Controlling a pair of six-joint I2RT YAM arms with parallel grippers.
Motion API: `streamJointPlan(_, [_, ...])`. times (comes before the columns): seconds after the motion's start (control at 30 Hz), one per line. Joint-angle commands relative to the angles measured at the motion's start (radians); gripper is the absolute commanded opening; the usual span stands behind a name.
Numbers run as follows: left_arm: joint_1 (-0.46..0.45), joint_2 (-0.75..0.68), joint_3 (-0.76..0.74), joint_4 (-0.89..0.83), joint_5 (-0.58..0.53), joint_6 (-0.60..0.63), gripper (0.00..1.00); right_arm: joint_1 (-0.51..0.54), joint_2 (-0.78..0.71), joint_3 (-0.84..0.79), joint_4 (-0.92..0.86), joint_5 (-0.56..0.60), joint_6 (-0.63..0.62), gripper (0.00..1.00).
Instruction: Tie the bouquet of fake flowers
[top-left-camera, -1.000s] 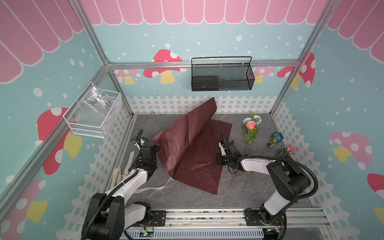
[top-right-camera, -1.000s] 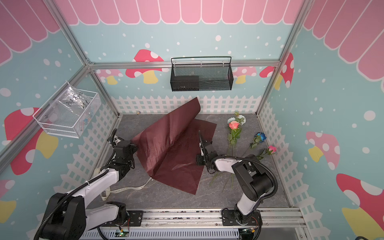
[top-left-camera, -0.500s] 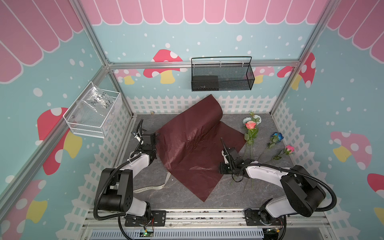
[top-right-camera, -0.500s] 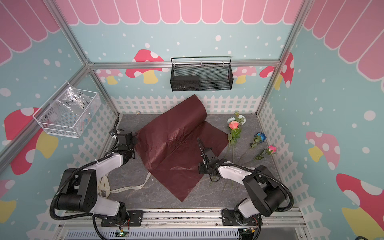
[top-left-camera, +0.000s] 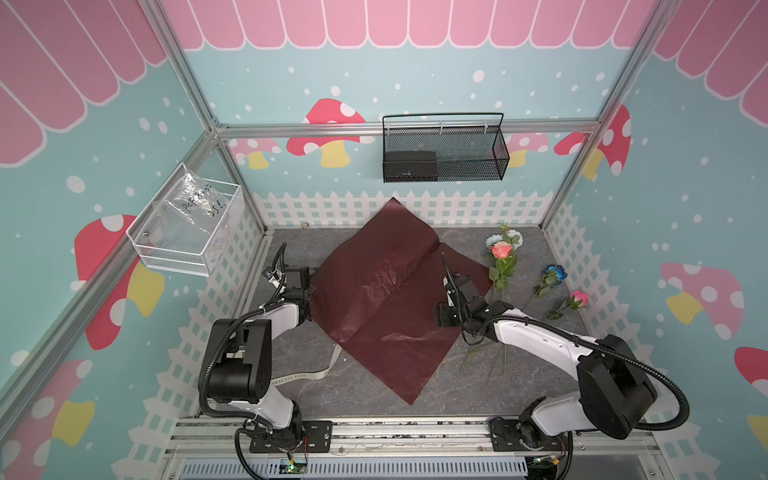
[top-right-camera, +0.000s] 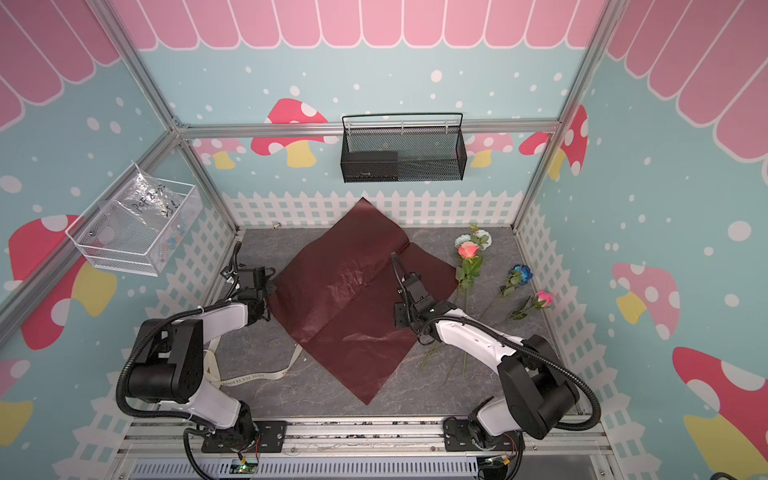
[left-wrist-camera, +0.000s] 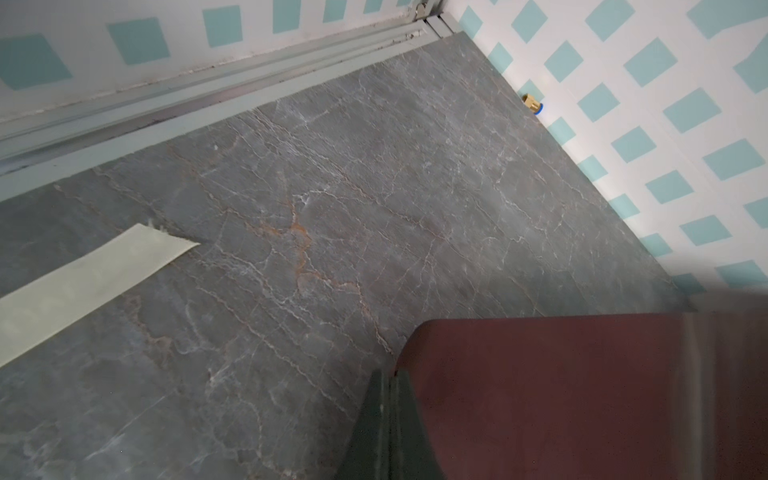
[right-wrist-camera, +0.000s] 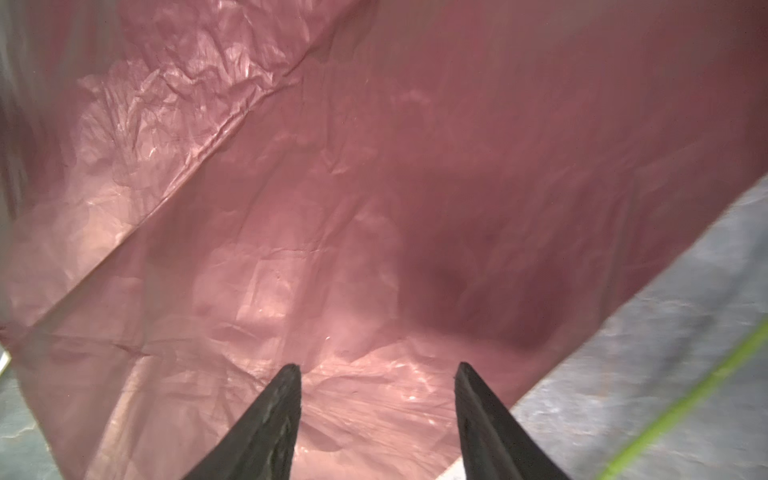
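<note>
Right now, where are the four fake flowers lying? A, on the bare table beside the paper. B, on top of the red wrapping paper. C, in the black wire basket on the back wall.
A: in both top views the flowers lie on the grey table, to the right of the wrapping paper.

Left arm (top-left-camera: 282, 313) and right arm (top-left-camera: 536, 338) match: white shells, chunky black joints, ribbed black cable (top-left-camera: 685, 409) looping off. Right gripper (right-wrist-camera: 377, 365) has pointy black fingers (right-wrist-camera: 266, 428).
</note>
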Motion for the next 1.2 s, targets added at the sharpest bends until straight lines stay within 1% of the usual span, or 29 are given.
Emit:
streamJointPlan(0.0, [0.018,0.040,0.080,-0.030,0.035,0.007,0.00,-0.037,-0.046,0.017,-0.096,0.112,-0.011,0.65])
streamJointPlan(0.03, [0.022,0.056,0.098,-0.036,0.041,0.017,0.00,-0.050,-0.060,0.017,-0.106,0.123,-0.011,0.65])
streamJointPlan(0.13, [0.042,0.113,0.175,-0.086,0.120,0.035,0.00,-0.112,-0.111,0.006,-0.133,0.143,-0.011,0.66])
streamJointPlan(0.27, [0.053,0.184,0.303,-0.230,0.182,0.085,0.00,-0.237,-0.159,-0.038,-0.169,0.145,0.008,0.66])
streamJointPlan(0.37, [0.064,0.232,0.378,-0.300,0.247,0.137,0.00,-0.315,-0.177,-0.073,-0.177,0.150,0.016,0.63])
streamJointPlan(0.53, [0.063,0.296,0.501,-0.432,0.345,0.248,0.00,-0.399,-0.159,-0.095,-0.173,0.157,0.018,0.60])
streamJointPlan(0.6, [0.057,0.299,0.520,-0.471,0.362,0.291,0.00,-0.428,-0.141,-0.098,-0.168,0.152,0.015,0.57])
streamJointPlan(0.7, [0.056,0.279,0.515,-0.504,0.335,0.309,0.00,-0.461,-0.123,-0.104,-0.128,0.120,-0.005,0.54])
streamJointPlan(0.73, [0.056,0.268,0.511,-0.511,0.330,0.308,0.05,-0.467,-0.115,-0.103,-0.117,0.115,-0.008,0.54])
streamJointPlan(0.77, [0.056,0.253,0.508,-0.517,0.336,0.310,0.12,-0.474,-0.106,-0.099,-0.107,0.107,-0.015,0.54])
streamJointPlan(0.83, [0.054,0.212,0.500,-0.519,0.368,0.310,0.28,-0.481,-0.086,-0.086,-0.093,0.093,-0.027,0.52])
streamJointPlan(0.87, [0.050,0.182,0.494,-0.519,0.377,0.310,0.42,-0.482,-0.076,-0.078,-0.088,0.087,-0.032,0.51])
streamJointPlan(0.9, [0.039,0.149,0.488,-0.519,0.364,0.312,0.62,-0.482,-0.068,-0.071,-0.087,0.084,-0.036,0.51])
streamJointPlan(0.97, [0.007,0.072,0.483,-0.540,0.287,0.326,0.96,-0.484,-0.063,-0.063,-0.086,0.083,-0.042,0.51])
streamJointPlan(1.0, [-0.010,0.035,0.483,-0.558,0.233,0.329,0.99,-0.485,-0.064,-0.064,-0.081,0.084,-0.046,0.51])
streamJointPlan(1.07, [-0.058,-0.035,0.477,-0.572,0.154,0.331,1.00,-0.485,-0.071,-0.074,-0.066,0.079,-0.051,0.51])
streamJointPlan(1.13, [-0.143,-0.081,0.473,-0.571,0.111,0.340,1.00,-0.488,-0.071,-0.086,-0.046,0.071,-0.056,0.51])
streamJointPlan(1.17, [-0.200,-0.089,0.474,-0.570,0.097,0.349,1.00,-0.489,-0.066,-0.088,-0.040,0.065,-0.056,0.52])
